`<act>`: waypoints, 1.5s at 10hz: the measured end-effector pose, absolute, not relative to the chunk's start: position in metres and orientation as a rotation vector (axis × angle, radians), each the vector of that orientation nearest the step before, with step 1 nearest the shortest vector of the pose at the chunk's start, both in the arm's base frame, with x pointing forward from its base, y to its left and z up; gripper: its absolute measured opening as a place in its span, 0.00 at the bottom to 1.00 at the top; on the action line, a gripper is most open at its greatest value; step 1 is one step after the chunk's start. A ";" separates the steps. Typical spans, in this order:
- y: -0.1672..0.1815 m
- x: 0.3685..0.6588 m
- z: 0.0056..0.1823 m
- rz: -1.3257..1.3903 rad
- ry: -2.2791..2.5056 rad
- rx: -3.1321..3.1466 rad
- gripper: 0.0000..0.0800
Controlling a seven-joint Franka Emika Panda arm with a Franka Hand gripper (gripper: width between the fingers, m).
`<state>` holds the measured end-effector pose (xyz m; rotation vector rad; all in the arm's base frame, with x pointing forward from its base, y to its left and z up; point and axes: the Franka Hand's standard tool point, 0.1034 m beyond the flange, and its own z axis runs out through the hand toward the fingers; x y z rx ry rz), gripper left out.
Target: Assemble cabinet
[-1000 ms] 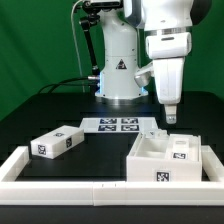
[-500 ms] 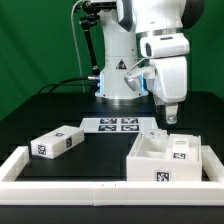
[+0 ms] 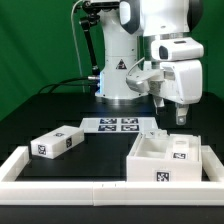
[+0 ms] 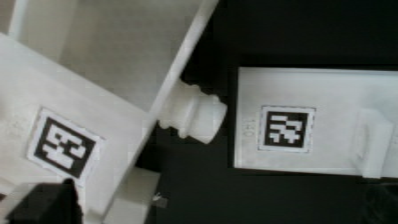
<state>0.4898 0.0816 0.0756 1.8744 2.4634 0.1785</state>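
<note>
White plastic, hard and smooth by its look, is what the cabinet [image 3: 150,166] is made of, and it lies in loose parts on the black table [image 3: 60,108]. The open box [image 3: 140,150] is set at the exterior view's right, just behind the front rail [image 3: 80,186]. A small block [image 3: 57,141] is placed well apart at the left.

The gripper [image 3: 180,116] is held above the far right side of the box. Nothing is seen between its fingers, and they are spread wide apart.

The parts are judged light, stiff and somewhat slippery. The box is best taken across one thin upright wall and the block across its narrow width. A square, centred pinch is advised so that nothing twists or slides out.
</note>
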 end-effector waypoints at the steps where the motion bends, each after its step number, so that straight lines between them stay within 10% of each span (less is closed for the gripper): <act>1: 0.082 0.490 0.076 0.178 2.464 1.874 1.00; 15: 0.076 0.422 0.015 0.076 2.632 1.880 1.00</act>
